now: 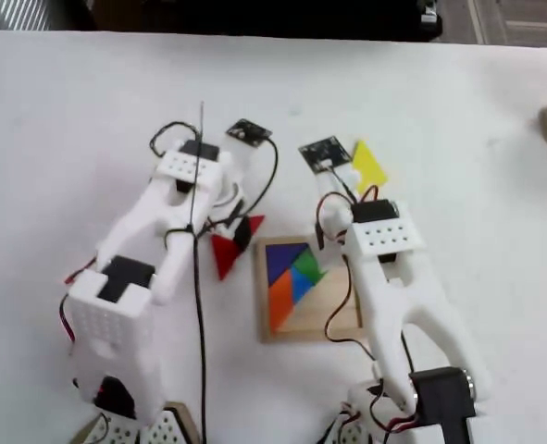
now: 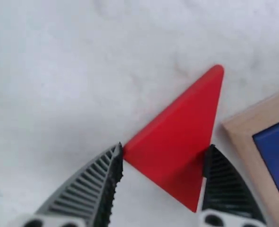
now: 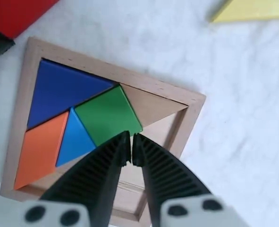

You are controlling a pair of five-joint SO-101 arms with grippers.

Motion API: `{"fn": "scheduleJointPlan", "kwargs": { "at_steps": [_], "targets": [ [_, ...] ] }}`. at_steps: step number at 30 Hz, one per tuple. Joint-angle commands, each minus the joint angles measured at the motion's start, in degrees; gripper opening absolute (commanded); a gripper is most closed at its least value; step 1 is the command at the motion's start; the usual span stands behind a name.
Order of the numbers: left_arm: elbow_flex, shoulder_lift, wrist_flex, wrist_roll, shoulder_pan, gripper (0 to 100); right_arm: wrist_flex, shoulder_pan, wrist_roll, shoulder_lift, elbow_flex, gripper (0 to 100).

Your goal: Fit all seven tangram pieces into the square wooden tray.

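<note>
The right gripper (image 3: 131, 142) hangs over the square wooden tray (image 3: 196, 101), jaws pressed together on nothing, just above the green square (image 3: 108, 116). Beside the tray, the left gripper (image 2: 165, 147) has the red triangle (image 2: 181, 123) between its jaws. It looks pinched at two edges, though I can't be sure it's clear of the table (image 2: 59, 71). I'd hold it level, turn it to match the bare wood left in the tray, then lower it gently. The left arm stretches forward, wrist bent down. Farther off lies the yellow piece (image 1: 367, 165).

Your left gripper (image 2: 164, 150) is pinching the red triangle (image 2: 181, 123) between both fingers on the white table (image 2: 59, 71), the wooden tray (image 2: 238, 130) corner sitting just beside it.
</note>
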Motion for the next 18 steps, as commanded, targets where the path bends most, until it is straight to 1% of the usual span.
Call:
{"fn": "scheduleJointPlan", "kwargs": {
  "at_steps": [1,12,16,18],
  "targets": [
    [-2.64,-0.66,0.7,0.88,1.36,21,-1.01,0.48,0.62,-2.59,-0.44,1.7],
    [-3.78,-4.53,5.27,1.05,2.33,21,-1.01,0.48,0.62,-2.59,-0.53,1.7],
    [-3.78,-5.05,6.07,6.42,3.74,21,-1.1,0.48,0.62,-2.59,-0.62,1.7],
    [-3.96,-5.05,6.95,7.65,4.88,21,-1.1,0.48,0.62,-2.59,-0.62,1.7]
  ]
}}
